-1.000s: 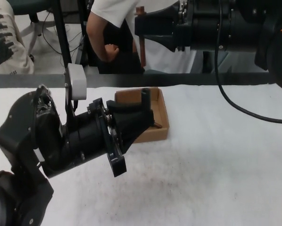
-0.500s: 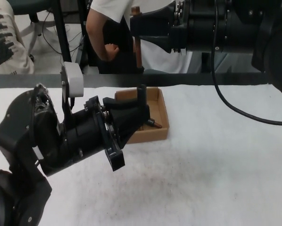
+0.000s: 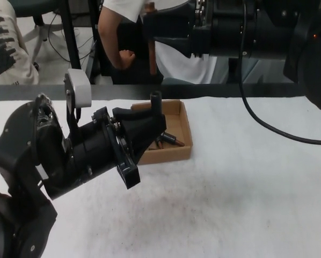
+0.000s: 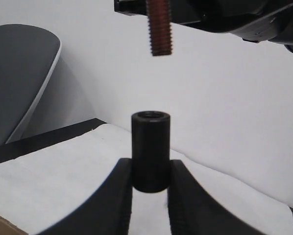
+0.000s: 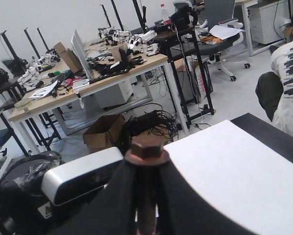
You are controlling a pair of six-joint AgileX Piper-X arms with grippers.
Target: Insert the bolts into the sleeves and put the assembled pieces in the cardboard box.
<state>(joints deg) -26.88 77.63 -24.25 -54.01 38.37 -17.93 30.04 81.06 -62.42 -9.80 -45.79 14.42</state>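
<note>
In the high view my left gripper [image 3: 155,114] is shut on an upright black sleeve [image 3: 155,101], held over the back left corner of the cardboard box [image 3: 187,127]. The left wrist view has the sleeve [image 4: 151,151] clamped between both fingers [image 4: 118,196], its open bore facing up. My right gripper [image 3: 151,24] is shut on a copper bolt [image 3: 150,54] that hangs thread-down above the sleeve. The bolt's threaded tip [image 4: 159,30] stays apart from the sleeve, slightly off its axis. The bolt's hex head [image 5: 145,148] sits above the right fingers. An assembled piece [image 3: 170,140] lies in the box.
The white padded bench [image 3: 246,193] stretches open to the right and front of the box. A black cable [image 3: 268,121] droops from the right arm onto the bench at the back right. The bench's dark rear edge [image 3: 230,90] runs behind the box.
The left arm has shifted a little left and up with the sleeve. The right arm has carried the bolt leftward, closer to a line above the sleeve.
</note>
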